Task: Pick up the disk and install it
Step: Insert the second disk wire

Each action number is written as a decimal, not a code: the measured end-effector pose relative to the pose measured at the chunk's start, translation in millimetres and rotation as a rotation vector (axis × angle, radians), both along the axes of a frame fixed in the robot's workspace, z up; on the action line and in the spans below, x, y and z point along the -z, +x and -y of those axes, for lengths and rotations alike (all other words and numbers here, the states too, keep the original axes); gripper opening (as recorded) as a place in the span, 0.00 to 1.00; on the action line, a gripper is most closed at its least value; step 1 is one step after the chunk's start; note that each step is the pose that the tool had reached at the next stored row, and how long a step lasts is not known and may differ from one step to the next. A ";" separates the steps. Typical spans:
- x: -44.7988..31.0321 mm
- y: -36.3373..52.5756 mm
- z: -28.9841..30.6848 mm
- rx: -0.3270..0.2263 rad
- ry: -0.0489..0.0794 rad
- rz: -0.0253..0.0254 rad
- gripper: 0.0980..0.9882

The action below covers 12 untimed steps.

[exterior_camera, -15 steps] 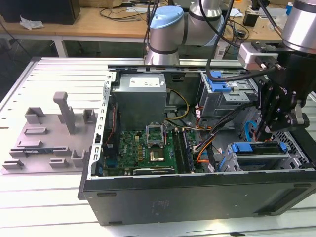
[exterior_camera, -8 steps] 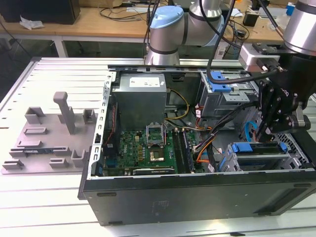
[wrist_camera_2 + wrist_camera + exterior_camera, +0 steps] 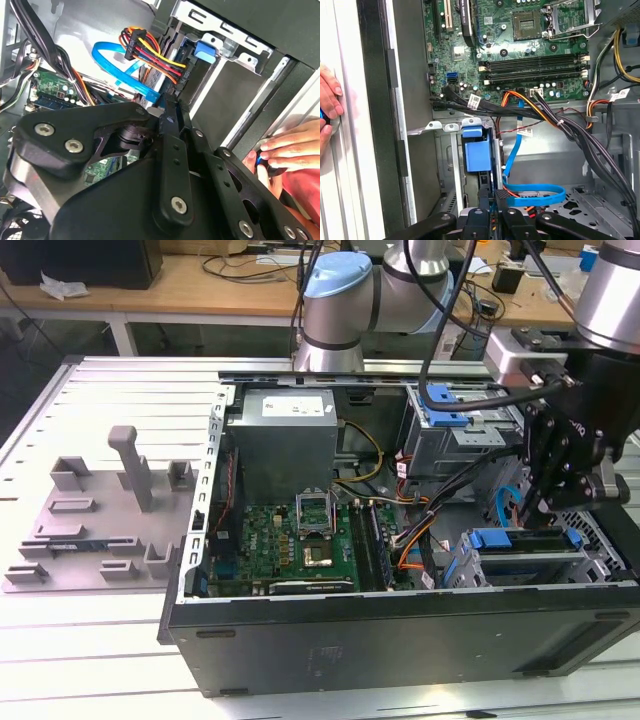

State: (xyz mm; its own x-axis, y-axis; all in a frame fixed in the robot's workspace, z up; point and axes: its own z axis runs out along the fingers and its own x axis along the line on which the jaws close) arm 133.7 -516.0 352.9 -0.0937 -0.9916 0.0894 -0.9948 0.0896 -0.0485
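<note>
The disk (image 3: 525,542), silver with a bright blue bracket, stands on edge in the drive cage at the front corner of the open computer case, on the exterior view's right. My gripper (image 3: 535,512) reaches down from above and is shut on the plug of a blue cable at the disk's end. In the first wrist view the blue bracket (image 3: 476,152) sits between the cage's metal rails, and the gripper (image 3: 493,199) pinches the blue cable's plug at the end of the disk. In the second wrist view the gripper (image 3: 170,107) ends beside a bundle of coloured power wires (image 3: 155,55).
A blue flat cable (image 3: 535,195) and black wire bundles (image 3: 580,145) run close to the cage. The motherboard (image 3: 300,540) fills the case floor. A second cage with a blue latch (image 3: 445,405) stands behind. A grey fixture (image 3: 100,510) lies outside the case. A person's hands hold a small dark and blue device away from the case.
</note>
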 end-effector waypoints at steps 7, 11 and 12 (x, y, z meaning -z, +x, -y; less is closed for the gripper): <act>0.4 0.5 0.5 -0.002 0.000 -0.0010 0.07; 0.5 0.8 0.5 -0.004 0.000 -0.0011 0.07; 0.6 0.8 0.5 -0.006 0.000 -0.0011 0.07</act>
State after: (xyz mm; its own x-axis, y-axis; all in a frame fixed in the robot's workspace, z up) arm 134.5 -516.6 352.3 -0.0882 -0.9921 0.0898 -0.9953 0.0842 -0.0475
